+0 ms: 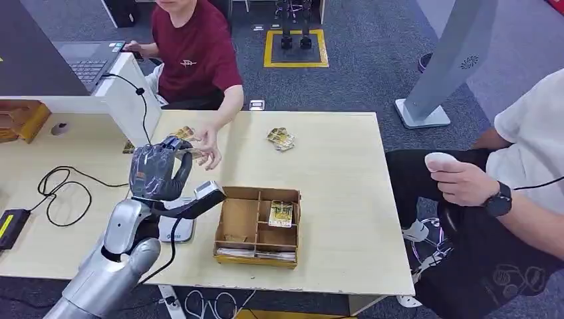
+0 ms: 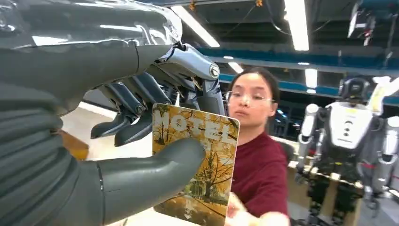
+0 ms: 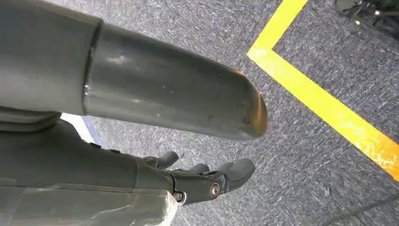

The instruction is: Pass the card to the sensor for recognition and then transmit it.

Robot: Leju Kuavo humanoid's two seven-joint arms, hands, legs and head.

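My left hand (image 1: 158,171) is raised above the left part of the table (image 1: 332,173). In the left wrist view, my left hand (image 2: 117,141) pinches a gold "MOTEL" card (image 2: 214,181) upright between its thumb and its fingers. The card's edge (image 1: 182,133) shows just past the fingers in the head view. A person in a dark red shirt (image 1: 196,56) sits across the table, and that person's hand (image 1: 207,150) reaches close to the card. The white sensor lies below my wrist. My right hand (image 3: 202,181) hangs over the carpet, holding nothing.
A wooden compartment box (image 1: 258,229) with a card (image 1: 280,213) in it stands near the front edge. Loose cards (image 1: 281,138) lie at the far side. A laptop (image 1: 86,60), black cables (image 1: 63,193) and a second person (image 1: 492,186) at right surround the table.
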